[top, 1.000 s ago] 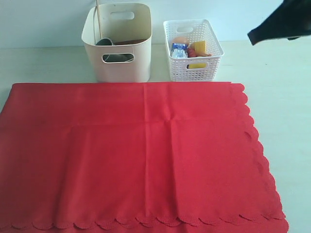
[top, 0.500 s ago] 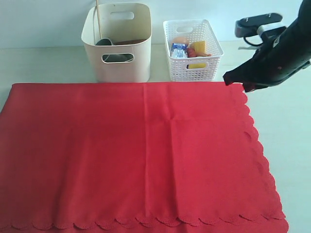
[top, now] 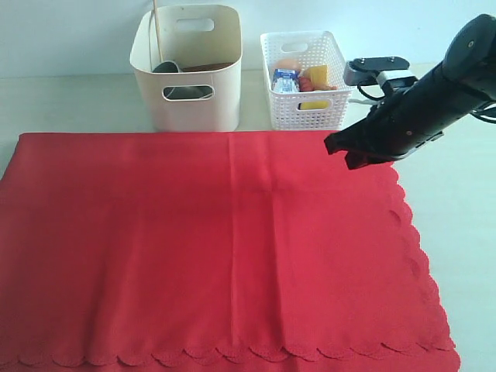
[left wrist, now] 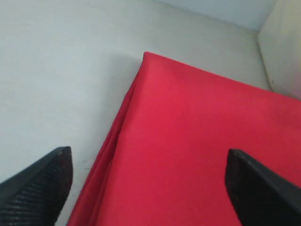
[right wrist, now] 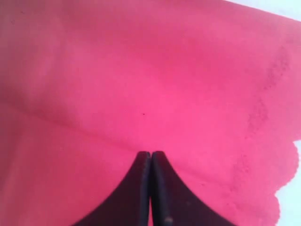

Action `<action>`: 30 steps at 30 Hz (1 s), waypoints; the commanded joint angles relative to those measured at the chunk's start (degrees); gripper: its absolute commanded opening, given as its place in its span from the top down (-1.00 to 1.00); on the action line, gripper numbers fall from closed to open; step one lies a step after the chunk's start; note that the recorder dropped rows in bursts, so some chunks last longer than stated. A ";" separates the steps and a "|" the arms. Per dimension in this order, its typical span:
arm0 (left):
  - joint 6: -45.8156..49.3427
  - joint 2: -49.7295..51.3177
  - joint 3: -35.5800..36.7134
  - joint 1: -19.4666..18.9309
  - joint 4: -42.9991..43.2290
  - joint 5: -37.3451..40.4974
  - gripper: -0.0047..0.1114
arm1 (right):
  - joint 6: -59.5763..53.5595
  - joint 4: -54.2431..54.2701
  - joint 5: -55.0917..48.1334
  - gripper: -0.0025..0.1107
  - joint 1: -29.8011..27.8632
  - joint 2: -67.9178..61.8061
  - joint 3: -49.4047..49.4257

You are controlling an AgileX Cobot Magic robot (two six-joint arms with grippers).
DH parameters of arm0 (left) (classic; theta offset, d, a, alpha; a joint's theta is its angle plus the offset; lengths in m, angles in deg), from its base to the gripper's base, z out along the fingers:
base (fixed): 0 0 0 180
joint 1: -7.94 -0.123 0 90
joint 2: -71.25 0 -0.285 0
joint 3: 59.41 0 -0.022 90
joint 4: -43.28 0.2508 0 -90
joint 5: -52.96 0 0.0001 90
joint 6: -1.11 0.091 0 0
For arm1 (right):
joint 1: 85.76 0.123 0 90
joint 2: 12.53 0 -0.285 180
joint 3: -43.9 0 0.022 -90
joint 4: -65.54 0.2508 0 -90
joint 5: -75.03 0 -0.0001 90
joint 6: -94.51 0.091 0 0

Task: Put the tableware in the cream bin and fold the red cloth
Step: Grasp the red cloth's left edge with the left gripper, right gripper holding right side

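**Red cloth flat on table, both grippers empty**

Large bright red rectangular cloth (top: 217, 248) with scalloped edges: spread flat over the pale tabletop (top: 70, 101), faint creases across and down the middle.

Tall cream smooth-walled plastic bin (top: 198, 112): just behind the cloth's far edge, left of centre in the exterior view. Holds a steel cup (top: 166, 67), a thin wooden stick (top: 156, 35) leaning up past the rim, and something brown (top: 208, 67). Rest of contents hidden by the wall.

Small white perforated lattice basket (top: 310, 112): near the bin on its right, not touching it. Holds yellow pieces (top: 318, 76) and a blue-and-white carton (top: 285, 80).

Right gripper (top: 335, 147): pinched fully closed, nothing between the tips, low over the cloth near its far right corner. Cannot tell whether touching the fabric. Same in the right wrist view: tips pressed together above red fabric, scalloped border close by.

Left gripper (left wrist: 146, 153): out of the exterior view. In the left wrist view, spread wide, holding nothing, pointing toward a cloth corner. One finger (left wrist: 40, 188) over bare table, the other over fabric, bin wall in sight beyond.
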 commanded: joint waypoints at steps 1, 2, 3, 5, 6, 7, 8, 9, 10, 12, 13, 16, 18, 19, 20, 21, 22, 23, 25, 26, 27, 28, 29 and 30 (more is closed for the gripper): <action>2.28 10.31 -4.62 -0.08 0.24 -2.71 -0.61 | -1.54 1.31 1.08 0.96 -0.20 0.00 0.16; 2.59 12.70 -5.63 -0.08 0.71 -3.31 -0.61 | -1.54 1.41 1.06 0.96 -0.20 0.00 0.16; 3.49 14.57 -6.62 -0.08 1.42 -4.03 -0.61 | -1.54 1.73 1.06 0.96 -0.20 0.00 0.16; 6.15 18.99 -8.78 -0.08 1.81 -4.78 -0.61 | -1.66 2.58 1.06 0.96 -0.20 0.00 0.16; 6.41 20.58 -9.70 -0.08 1.81 -4.78 -0.61 | -2.07 2.88 1.06 0.96 -0.20 0.00 0.27; 6.41 22.47 -10.81 -0.08 1.81 -4.78 -0.61 | -2.47 3.26 0.92 0.96 -0.05 0.00 0.40; 6.41 24.17 -11.81 -0.08 1.81 -4.78 -0.61 | -2.94 3.48 1.13 0.96 0.08 0.00 0.53; 6.41 25.73 -12.66 -0.08 1.92 -4.63 -0.61 | -3.30 3.59 1.03 0.96 0.35 -0.11 0.53; 6.56 27.15 -13.24 -0.08 2.06 -4.63 -0.61 | -3.30 3.59 1.03 0.96 0.58 -0.09 0.53; 8.31 29.71 -14.16 -0.18 2.07 -4.54 -0.61 | -3.43 3.69 1.14 0.96 1.54 -0.49 0.53; 9.32 30.57 -14.45 -0.16 2.07 -4.54 -0.61 | -3.93 3.69 1.28 0.96 2.01 -0.61 0.53; 10.90 33.26 -15.47 -0.21 2.07 -4.51 -0.61 | -4.96 3.57 1.28 0.96 4.14 -1.49 0.53; 11.99 35.03 -16.11 -0.21 2.07 -4.51 -0.61 | -6.01 3.57 1.28 0.96 5.57 -2.11 0.53; 11.99 35.72 -16.27 -0.21 2.07 -4.51 -0.61 | -6.39 3.47 1.28 0.96 6.18 -2.35 0.53; 12.13 36.48 -16.55 -0.21 2.07 -4.41 -0.61 | -6.49 3.15 1.28 0.96 6.87 -2.56 0.53; 12.22 37.16 -16.85 -0.21 2.07 -4.31 -0.61 | -6.49 2.83 1.28 0.96 7.48 -2.67 0.68; 12.58 37.75 -16.98 -0.21 2.07 -4.31 -0.61 | -6.49 2.67 1.67 0.96 7.84 -2.67 0.97; 13.15 38.26 -17.09 -0.21 2.07 -4.31 -0.61 | -6.49 2.69 2.27 0.96 8.37 -2.67 1.32; 13.63 39.09 -17.22 -0.21 2.16 -4.20 -0.61 | -6.49 2.69 3.55 0.96 8.70 -2.67 2.25; 13.64 39.69 -17.22 -0.21 2.66 -4.20 -0.61 | -6.49 2.69 4.15 0.96 8.70 -2.67 2.90; 13.64 40.05 -17.22 -0.21 2.95 -4.20 -0.59 | -6.49 2.69 4.95 0.96 8.70 -2.67 3.53; 13.64 40.33 -17.22 -0.21 3.45 -4.20 -0.56 | -6.37 2.69 5.58 0.96 8.70 -2.67 4.04; 13.64 40.72 -17.22 -0.21 4.15 -4.20 -0.50 | -6.14 2.69 6.07 0.96 8.70 -2.67 4.71; 13.64 40.99 -17.22 -0.21 4.42 -4.39 -0.40 | -6.14 2.69 6.62 0.96 8.70 -2.67 5.42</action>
